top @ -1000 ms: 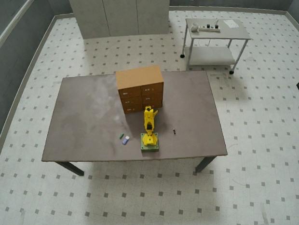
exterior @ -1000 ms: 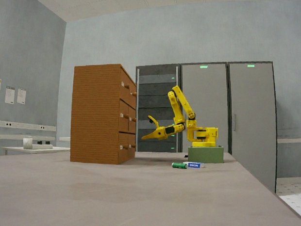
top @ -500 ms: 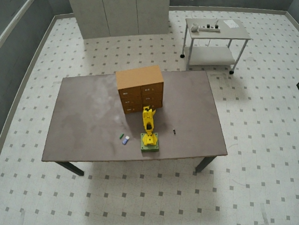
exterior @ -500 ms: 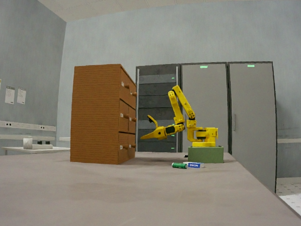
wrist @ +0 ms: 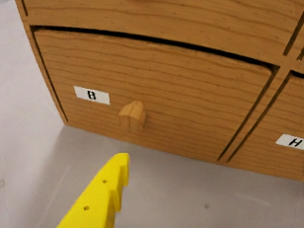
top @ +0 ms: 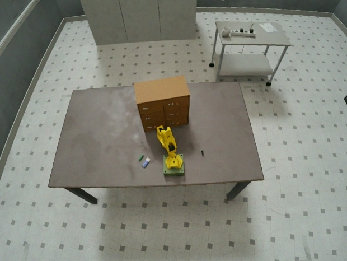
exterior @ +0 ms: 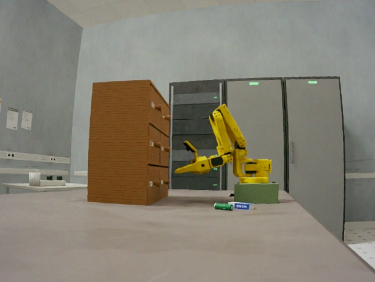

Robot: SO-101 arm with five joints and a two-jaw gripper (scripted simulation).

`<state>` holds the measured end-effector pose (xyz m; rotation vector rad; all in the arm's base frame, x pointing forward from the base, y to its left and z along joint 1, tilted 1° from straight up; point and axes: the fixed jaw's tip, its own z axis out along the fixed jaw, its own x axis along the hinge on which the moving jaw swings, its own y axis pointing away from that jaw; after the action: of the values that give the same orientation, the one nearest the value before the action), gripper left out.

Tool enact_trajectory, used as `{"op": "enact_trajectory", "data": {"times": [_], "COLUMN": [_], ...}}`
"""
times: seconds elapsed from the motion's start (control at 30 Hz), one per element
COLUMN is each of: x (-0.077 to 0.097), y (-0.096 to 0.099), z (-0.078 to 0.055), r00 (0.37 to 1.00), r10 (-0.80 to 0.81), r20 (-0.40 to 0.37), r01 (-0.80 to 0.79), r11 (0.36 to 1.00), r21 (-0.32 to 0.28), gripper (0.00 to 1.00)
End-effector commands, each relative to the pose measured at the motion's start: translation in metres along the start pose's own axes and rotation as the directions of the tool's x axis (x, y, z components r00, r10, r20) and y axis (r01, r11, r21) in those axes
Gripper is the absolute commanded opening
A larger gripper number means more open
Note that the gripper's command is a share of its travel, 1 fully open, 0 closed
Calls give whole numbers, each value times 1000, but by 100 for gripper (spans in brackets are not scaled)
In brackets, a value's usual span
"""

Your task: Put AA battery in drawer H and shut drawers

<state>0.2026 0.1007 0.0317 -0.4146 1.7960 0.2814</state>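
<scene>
Seen from above, with twelve o'clock pointing from the arm's base [top: 165,172] [exterior: 256,193] to the chest, a blue-and-white eraser [top: 145,162] [exterior: 242,206] is lying close to the base at nine o'clock. Just beyond it, between nine and ten, the green AA battery [top: 141,157] [exterior: 223,206] is lying on its side on the table [top: 98,157] [exterior: 121,242]. A small dark item [top: 202,152] is resting near two o'clock.

The gripper [top: 164,128] [exterior: 180,157] [wrist: 118,164] is reaching out between eleven and twelve, its jaws standing partway open and holding nothing. In the wrist view its yellow fixed finger is pointing up towards the knob [wrist: 132,116] of drawer B [wrist: 173,88], staying apart from it.

Farther off, the wooden chest [top: 162,91] [exterior: 119,142] [wrist: 148,14] is standing upright near twelve, its drawers all looking shut. Drawer H [wrist: 276,164] is sitting beside B, towards three o'clock. Beyond, a trolley [top: 280,63] is standing near one.

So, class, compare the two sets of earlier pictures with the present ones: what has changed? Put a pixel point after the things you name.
The arm has swung to its own left, carrying the gripper [top: 164,128] [exterior: 181,157] [wrist: 122,162] towards the left-hand drawers; its wrist appears to have rolled too. Nothing was taken hold of or let go: the gripper remains open. The chest [top: 162,89] [exterior: 119,142] [wrist: 173,88], green battery [top: 141,157] [exterior: 223,206] and eraser [top: 145,162] [exterior: 243,206] stayed put.
</scene>
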Motion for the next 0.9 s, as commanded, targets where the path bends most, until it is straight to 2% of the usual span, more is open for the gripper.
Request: {"op": "enact_trajectory", "data": {"times": [0.0, 0.07, 0.87], "x": [-6, -7, -7], "y": [22, 31, 31], "z": [0, -1, 0], "r00": [999, 999, 999], "r10": [-12, -20, -19], "r20": [33, 38, 41], "r01": [15, 24, 24], "r11": [995, 991, 991], "r21": [-94, -130, -130], "gripper": [50, 50, 50]}}
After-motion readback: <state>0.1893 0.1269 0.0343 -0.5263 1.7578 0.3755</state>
